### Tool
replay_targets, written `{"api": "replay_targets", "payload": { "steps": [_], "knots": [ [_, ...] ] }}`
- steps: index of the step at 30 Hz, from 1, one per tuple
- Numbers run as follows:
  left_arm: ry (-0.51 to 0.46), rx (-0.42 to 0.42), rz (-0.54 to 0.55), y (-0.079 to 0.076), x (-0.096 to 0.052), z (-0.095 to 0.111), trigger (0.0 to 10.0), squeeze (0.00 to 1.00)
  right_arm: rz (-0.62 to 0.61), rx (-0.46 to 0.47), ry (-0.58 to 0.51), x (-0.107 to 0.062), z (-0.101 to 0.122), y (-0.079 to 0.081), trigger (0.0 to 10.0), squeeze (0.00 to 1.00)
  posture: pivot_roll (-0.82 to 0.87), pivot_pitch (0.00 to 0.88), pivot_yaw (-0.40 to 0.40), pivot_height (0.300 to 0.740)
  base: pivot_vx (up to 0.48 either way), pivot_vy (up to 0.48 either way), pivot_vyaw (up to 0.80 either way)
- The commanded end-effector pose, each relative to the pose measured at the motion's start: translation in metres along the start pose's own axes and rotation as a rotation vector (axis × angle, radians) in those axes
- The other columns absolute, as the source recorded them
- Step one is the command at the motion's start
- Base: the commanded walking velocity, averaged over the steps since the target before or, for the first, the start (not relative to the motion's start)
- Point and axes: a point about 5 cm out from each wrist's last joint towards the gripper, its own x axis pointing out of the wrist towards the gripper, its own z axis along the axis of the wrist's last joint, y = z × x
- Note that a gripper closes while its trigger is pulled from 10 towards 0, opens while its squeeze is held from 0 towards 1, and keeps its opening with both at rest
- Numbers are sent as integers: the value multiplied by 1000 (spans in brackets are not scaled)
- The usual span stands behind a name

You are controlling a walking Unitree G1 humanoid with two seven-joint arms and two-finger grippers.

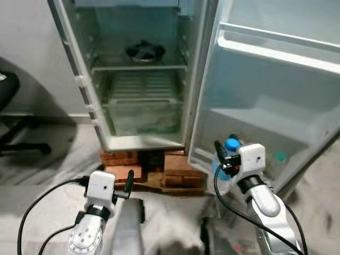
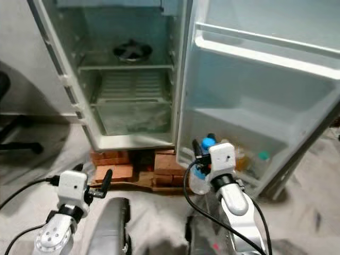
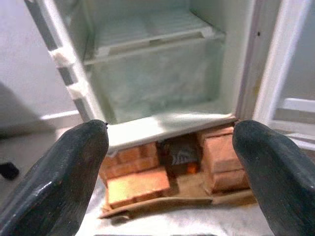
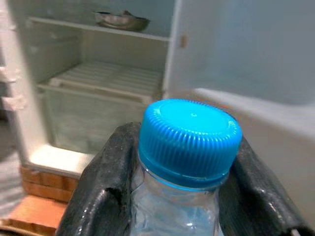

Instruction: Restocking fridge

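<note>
Bricks (image 1: 125, 171) prop up the open fridge (image 1: 139, 74) on the floor. Right gripper (image 4: 182, 196) clamps a clear bottle (image 4: 189, 147) with a blue cap, held just before the lower door shelf (image 2: 255, 159). Left gripper (image 3: 170, 162) hangs low, fingers spread wide. A metal bowl (image 1: 144, 51) sits on the upper shelf.

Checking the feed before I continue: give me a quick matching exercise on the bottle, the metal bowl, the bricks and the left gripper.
Things:
1. bottle
2. metal bowl
3. bricks
4. left gripper

States or places:
A. under the fridge
B. open, holding nothing
C. on the fridge's upper shelf
D. clamped in the right gripper

Pairs: 1-D, 2-C, 3-A, 4-B
</note>
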Motion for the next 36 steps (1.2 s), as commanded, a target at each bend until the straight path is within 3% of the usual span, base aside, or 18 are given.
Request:
{"api": "replay_targets", "payload": {
  "steps": [1, 15, 36],
  "knots": [
    [-43, -6, 14, 3, 6, 11, 10000, 0, -18, -13, -19, -1, 3, -6, 10000, 0, 27, 94, -28, 607, 0, 0, 0],
    [-55, -12, 2, 6, 7, 14, 10000, 0, -9, -23, -49, 7, 9, -5, 10000, 0, 25, 101, -29, 607, 0, 0, 0],
    [-58, -12, -17, 3, 10, 15, 10000, 0, 27, -16, -60, 11, 10, -1, 10000, 0, 29, 108, -32, 607, 279, 0, 0]
  ]
}}
